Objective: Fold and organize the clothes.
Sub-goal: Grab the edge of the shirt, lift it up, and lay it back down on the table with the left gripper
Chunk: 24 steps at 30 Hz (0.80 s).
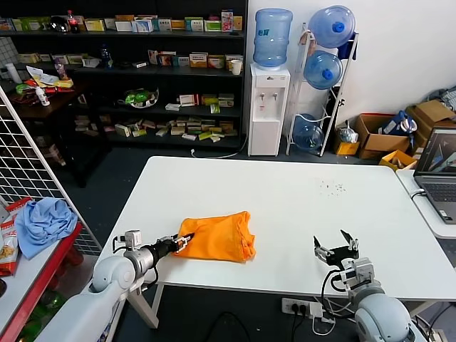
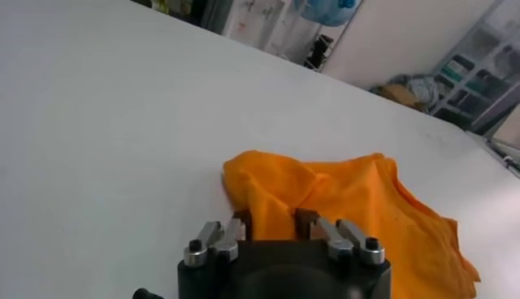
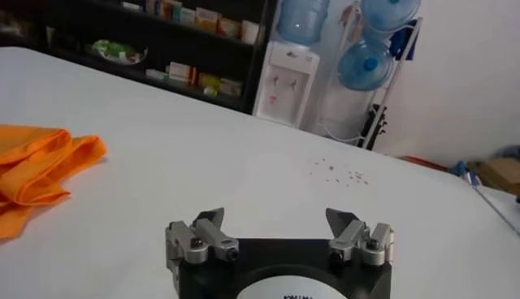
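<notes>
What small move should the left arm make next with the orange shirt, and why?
Probably close the left gripper on the near edge of the orange T-shirt and lift slightly. Its fingers are open and straddle the bunched corner of the cloth, which is already folded over on the white table. The right gripper hovers open, apart from the shirt.

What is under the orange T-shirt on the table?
Only the white table shows around the folded orange T-shirt. Anything beneath the cloth is covered. The left gripper is at its edge; the right gripper waits apart.
</notes>
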Tool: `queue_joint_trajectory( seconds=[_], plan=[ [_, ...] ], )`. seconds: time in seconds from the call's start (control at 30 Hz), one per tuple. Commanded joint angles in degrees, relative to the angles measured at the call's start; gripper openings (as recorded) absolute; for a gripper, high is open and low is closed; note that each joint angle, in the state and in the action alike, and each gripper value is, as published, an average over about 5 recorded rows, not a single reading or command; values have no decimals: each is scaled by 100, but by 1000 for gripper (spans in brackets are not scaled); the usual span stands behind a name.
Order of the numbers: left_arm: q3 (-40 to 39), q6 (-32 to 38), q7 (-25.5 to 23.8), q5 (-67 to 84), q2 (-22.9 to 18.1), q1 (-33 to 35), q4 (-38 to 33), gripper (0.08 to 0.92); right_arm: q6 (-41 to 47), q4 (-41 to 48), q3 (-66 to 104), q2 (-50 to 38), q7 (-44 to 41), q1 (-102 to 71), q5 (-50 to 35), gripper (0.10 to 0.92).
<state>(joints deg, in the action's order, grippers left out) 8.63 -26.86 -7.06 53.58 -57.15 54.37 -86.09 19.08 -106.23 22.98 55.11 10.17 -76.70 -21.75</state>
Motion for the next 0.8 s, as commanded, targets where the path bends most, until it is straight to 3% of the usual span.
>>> queue_joint_trajectory(
  seconds=[0.03,0.2,0.37,0.57,0.8],
  plan=[
    [55,244,22,-189,38,-2,-79,403,10,-13,-29,-13,19,28,-9,823],
    [171,285,239,-193,276,53,-271,256,53,-22,-151,-3,57,176,-28,823],
    [333,172,543,-323,830,146,-450,138,89,-6,-316,31,84,366,-39,823],
    [503,66,964,-699,1528,98,-428,129,116,26,-474,113,97,536,-42,823],
    [511,277,1695,-1020,2025,-117,-149,129,117,47,-604,205,102,567,-19,823]
  ],
)
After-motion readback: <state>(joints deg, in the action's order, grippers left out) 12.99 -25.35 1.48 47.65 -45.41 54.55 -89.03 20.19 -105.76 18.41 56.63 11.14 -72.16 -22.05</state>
